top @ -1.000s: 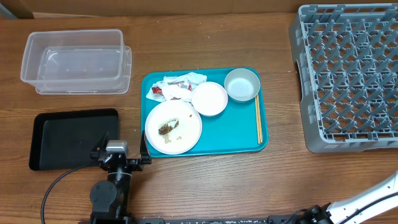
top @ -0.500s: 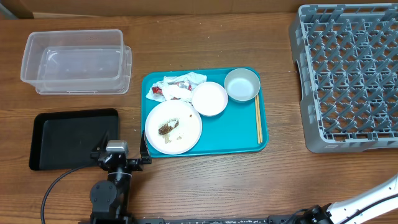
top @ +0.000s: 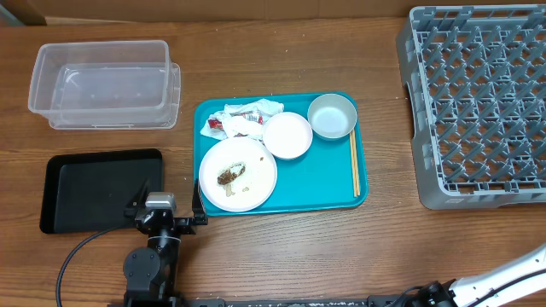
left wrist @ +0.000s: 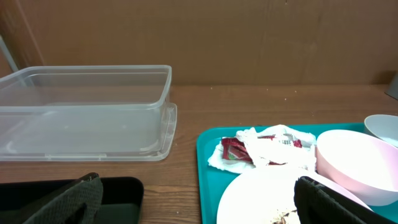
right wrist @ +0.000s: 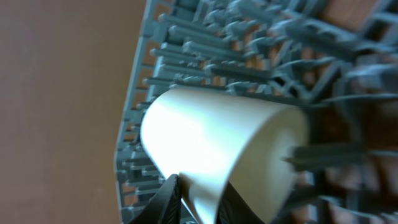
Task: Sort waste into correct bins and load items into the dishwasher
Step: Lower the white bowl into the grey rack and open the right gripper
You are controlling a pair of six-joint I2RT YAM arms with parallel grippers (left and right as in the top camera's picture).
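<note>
so the left gripper (top: 168, 205) is parked low in the overhead shot, left of centre, right by the lower right corner of the black tray (top: 85, 192). Its fingers (left wrist: 71, 202) are spread wide with nothing between them. The clear tub (top: 102, 83) sits in the upper left, just above the black tray. The teal tray (top: 316, 175) is pretty much dead centre on the table (top: 281, 55). On it there's the big plate (top: 247, 186) at lower left with some brown scraps (top: 227, 177) on it. The crumpled napkin (top: 256, 109) and the red-and-white wrapper (top: 220, 128) are bunched together at the tray's upper left. The smaller bowl (top: 287, 135) is in the middle, touching the big plate, and another bowl (top: 332, 116) is at upper right. The chopsticks (top: 355, 166) lie along the tray's right edge. The grey dish rack (top: 478, 102) takes up the whole right side. The right wrist view is blurry, but the right gripper (right wrist: 198, 198) looks to be opening around the wall of the small cup (right wrist: 217, 143) at the bottom of that frame. The rack's pegs are right behind the cup, and I can't tell if it's touching them. Only a bit of the right arm (top: 512, 271) shows in the overhead's lower right corner.
</note>
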